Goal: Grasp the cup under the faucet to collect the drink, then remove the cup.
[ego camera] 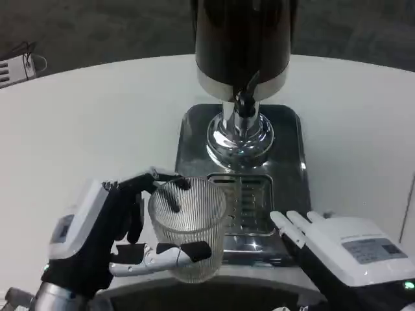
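Note:
A clear ribbed cup (189,227) is held in the air above the front left corner of the dispenser's steel base (194,139), left of the drip grate (246,201). My left hand (104,236) grips the cup, its black fingers wrapped around the far and near sides. The cup looks empty. The faucet (244,100) hangs from the dark drink tank (243,39), behind and to the right of the cup. My right hand (343,249) hovers above the front right of the base with straight fingers, holding nothing.
The dispenser stands mid-table on a chrome pedestal (238,136). The white round table (84,123) spreads to the left and right of it. A small white object (16,68) lies at the far left edge.

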{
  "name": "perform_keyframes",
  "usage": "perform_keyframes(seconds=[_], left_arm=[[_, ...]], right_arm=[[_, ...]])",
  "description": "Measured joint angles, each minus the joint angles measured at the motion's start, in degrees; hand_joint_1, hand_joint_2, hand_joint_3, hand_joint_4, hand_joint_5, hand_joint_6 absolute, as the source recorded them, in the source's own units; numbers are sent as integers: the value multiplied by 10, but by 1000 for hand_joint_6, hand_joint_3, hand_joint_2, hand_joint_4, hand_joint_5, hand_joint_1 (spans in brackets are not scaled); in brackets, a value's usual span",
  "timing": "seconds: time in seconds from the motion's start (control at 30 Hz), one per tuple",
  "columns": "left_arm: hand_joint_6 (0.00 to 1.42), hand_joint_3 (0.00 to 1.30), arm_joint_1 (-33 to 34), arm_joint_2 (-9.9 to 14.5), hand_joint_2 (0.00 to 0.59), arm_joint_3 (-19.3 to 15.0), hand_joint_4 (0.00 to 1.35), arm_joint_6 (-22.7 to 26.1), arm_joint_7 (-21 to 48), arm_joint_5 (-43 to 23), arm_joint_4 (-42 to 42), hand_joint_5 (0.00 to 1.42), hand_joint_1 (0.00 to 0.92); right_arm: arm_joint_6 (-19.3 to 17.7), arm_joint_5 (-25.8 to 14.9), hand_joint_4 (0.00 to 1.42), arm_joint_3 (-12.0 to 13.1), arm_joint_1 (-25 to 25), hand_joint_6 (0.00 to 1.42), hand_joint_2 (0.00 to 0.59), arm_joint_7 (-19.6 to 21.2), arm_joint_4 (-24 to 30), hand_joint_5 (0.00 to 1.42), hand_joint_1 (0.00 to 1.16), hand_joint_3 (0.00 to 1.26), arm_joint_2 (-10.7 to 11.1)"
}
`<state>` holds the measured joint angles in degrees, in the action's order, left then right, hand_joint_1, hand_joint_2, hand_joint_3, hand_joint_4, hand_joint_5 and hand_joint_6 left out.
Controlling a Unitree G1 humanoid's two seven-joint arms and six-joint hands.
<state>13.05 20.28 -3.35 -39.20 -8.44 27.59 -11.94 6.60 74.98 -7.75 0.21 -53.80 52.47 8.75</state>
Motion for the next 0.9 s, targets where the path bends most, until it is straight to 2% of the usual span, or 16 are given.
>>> perform_keyframes(seconds=[0.2, 0.5, 0.9], left_arm=[[1424, 1019, 71, -1, 0, 24, 1160, 12, -32, 36, -79, 1294, 589], [1424, 1019, 190, 1, 0, 70, 1154, 32, -99, 82, -217, 1294, 589], [1424, 1016, 291, 4, 0, 135, 1153, 46, -185, 116, -345, 1294, 589]], right_arm=[[0, -3, 0, 9, 4, 0, 447, 4, 2, 0, 523, 0, 0], [-1, -30, 0, 26, 11, 0, 447, 4, 5, 0, 516, 0, 10], [-1, -54, 0, 40, 18, 0, 447, 4, 10, 0, 512, 0, 23]])
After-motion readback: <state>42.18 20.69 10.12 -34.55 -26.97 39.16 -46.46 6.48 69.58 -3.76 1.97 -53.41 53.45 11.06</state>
